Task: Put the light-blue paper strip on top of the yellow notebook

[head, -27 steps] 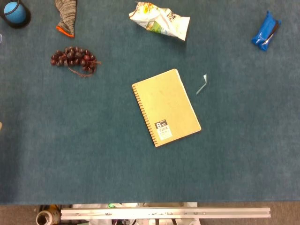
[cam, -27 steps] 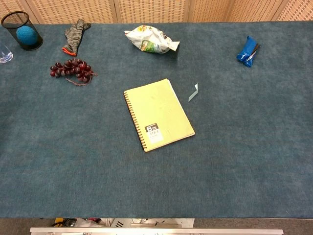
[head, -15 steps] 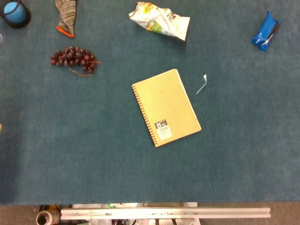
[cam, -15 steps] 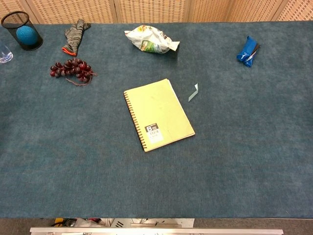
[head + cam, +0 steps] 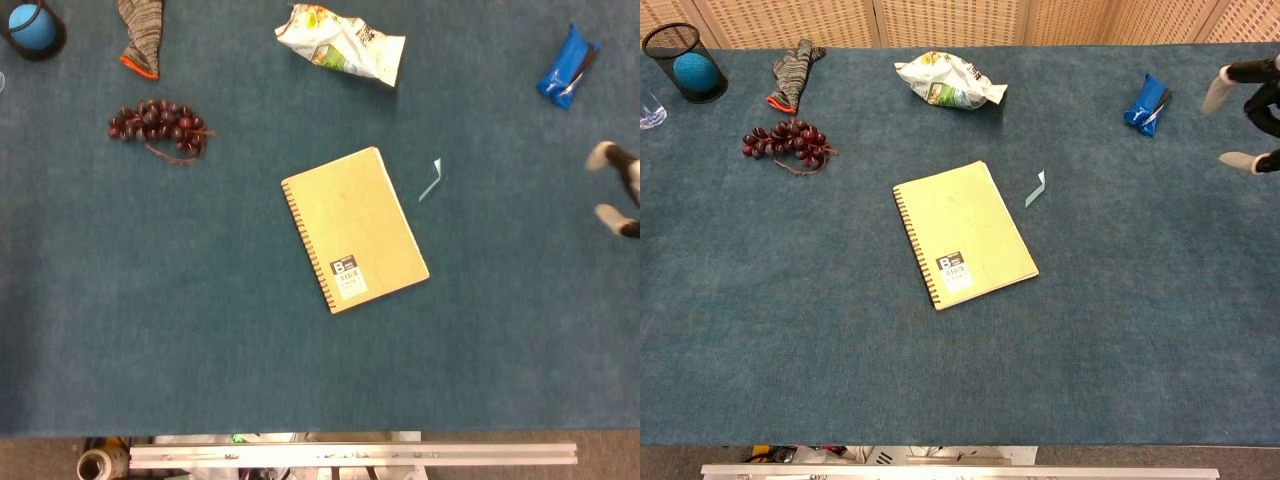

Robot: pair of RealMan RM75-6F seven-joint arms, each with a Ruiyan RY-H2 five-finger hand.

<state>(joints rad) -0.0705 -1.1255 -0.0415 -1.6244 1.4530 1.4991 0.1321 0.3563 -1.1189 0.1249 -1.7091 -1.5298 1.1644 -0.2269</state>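
The yellow spiral notebook (image 5: 355, 229) (image 5: 963, 233) lies tilted in the middle of the blue table. Just to its right, off the cover, lies the small light-blue paper strip (image 5: 431, 180) (image 5: 1036, 188), bent in the middle. My right hand (image 5: 618, 187) (image 5: 1246, 110) shows only as fingertips at the right edge of both views, spread apart with nothing between them, well to the right of the strip. My left hand is not in either view.
A crumpled snack bag (image 5: 342, 43) (image 5: 948, 81) lies behind the notebook. A blue packet (image 5: 566, 67) (image 5: 1147, 104) sits at the back right, close to my right hand. Dark grapes (image 5: 158, 127), a grey knitted glove and a cup with a blue ball (image 5: 690, 66) are at the back left.
My right hand's fingertips have come into view at the right edge; before, no hand showed. The notebook and strip have not moved.
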